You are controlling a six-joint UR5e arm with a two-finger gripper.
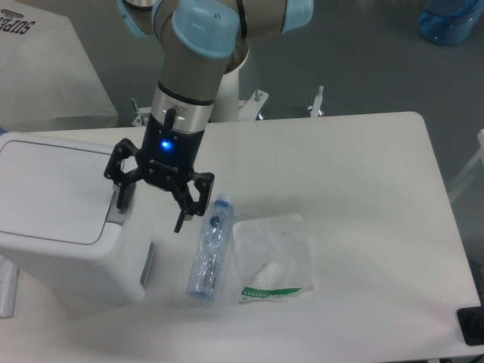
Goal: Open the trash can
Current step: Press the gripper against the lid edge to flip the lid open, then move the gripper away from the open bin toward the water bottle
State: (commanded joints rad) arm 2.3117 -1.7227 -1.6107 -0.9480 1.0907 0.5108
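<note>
Pincer (150, 206), fingers spread, is poised over bin (60, 227); rigid lid judged released by pressing grey tab (116, 214).

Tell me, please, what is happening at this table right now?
The UR5e arm's black two-finger gripper hangs open at the right edge of the large boxy white plastic trash can, one finger over the grey push-button tab. The flat lid is closed. A clear plastic bottle and a transparent bag lie beside it, untouched.
</note>
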